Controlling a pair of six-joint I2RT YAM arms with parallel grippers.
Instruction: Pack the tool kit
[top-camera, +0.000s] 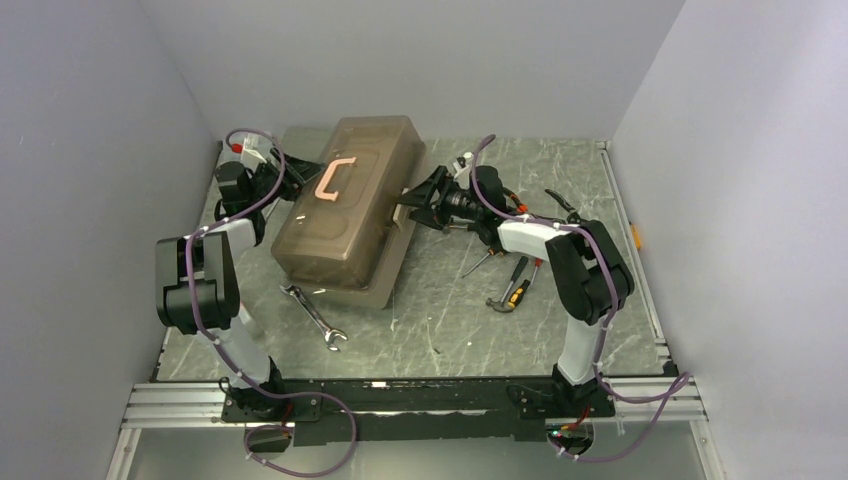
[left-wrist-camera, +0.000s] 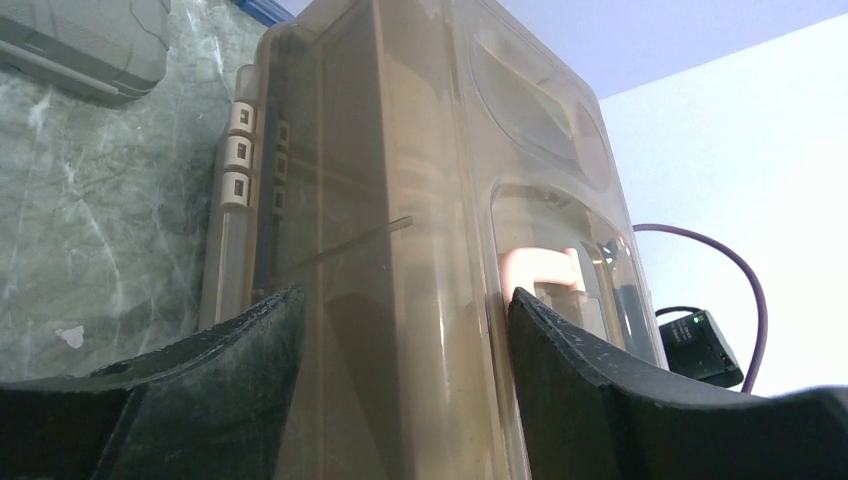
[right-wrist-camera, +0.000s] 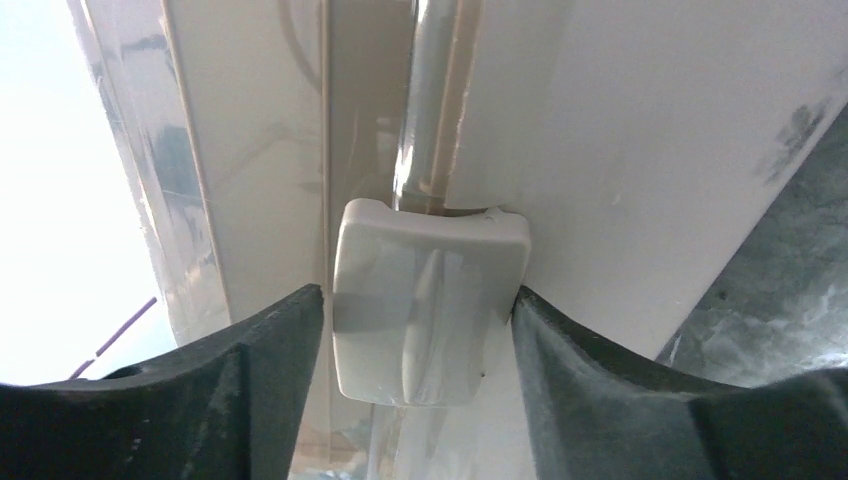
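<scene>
Pale grey walls enclose the grey-green marbled tabletop; the large tan-brown plastic toolbox lies left of centre. The right gripper clamps its pale grey latch; the left gripper straddles its long left edge, grip unclear.

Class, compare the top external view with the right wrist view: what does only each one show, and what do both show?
Only the top view: the pink handle, the wrench and loose tools right of the toolbox. Only the right wrist view: a close look at the pale latch between the fingers. Both: the toolbox and the right gripper at its long right side.
</scene>
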